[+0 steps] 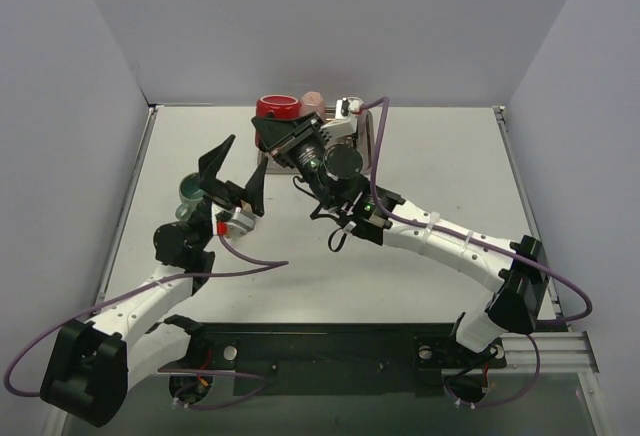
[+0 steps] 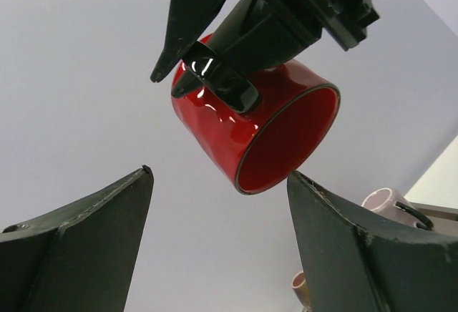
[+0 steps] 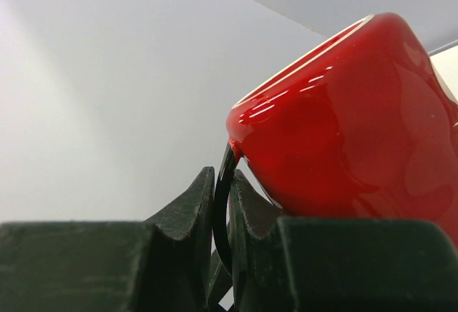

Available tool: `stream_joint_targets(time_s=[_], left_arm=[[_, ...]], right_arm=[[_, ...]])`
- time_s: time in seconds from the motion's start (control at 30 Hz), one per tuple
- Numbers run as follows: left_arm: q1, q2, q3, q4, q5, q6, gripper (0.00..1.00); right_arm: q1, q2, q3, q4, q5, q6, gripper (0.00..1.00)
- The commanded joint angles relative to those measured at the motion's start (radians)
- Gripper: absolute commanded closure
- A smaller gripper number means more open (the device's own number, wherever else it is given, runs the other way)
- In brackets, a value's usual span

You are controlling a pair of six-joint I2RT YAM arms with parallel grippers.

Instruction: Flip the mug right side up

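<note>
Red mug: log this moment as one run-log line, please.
red mug: in the air, tilted | right gripper: shut on its black handle | left gripper: open, empty, facing mug | status: not yet upright

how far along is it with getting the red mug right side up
Done: the right gripper has its fingers shut on the red mug's black handle, with the mug held clear of the table. In hand: the mug hangs tilted, mouth angled down toward the open, empty left gripper. Left: finish the turn and set it down upright.
</note>
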Motion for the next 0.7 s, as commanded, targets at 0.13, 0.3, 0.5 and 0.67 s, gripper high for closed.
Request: stream_joint_targets(time_s=[0.13, 0.3, 0.5, 0.67], left_arm=[[-0.005, 0.036, 0.051, 0.159, -0.074, 0.115, 0.18], [-0.007, 0.039, 0.074, 0.185, -0.131, 0.147, 0.26], [-0.007, 0.022, 0.044, 0.178, -0.102, 0.167, 0.72], [-0.007, -0.021, 0.01, 0.118, -0.111, 0.172, 1.0]], right_arm=[[0.044, -0.009, 0.052, 0.153, 0.01, 0.021, 1.0], [0.056, 0.002, -0.012, 0.189, 0.002, 0.104, 1.0], [0.053, 0.026, -0.031, 0.181, -0.004, 0.148, 1.0], [0.025, 0.038, -0.06, 0.181, -0.002, 0.19, 1.0]])
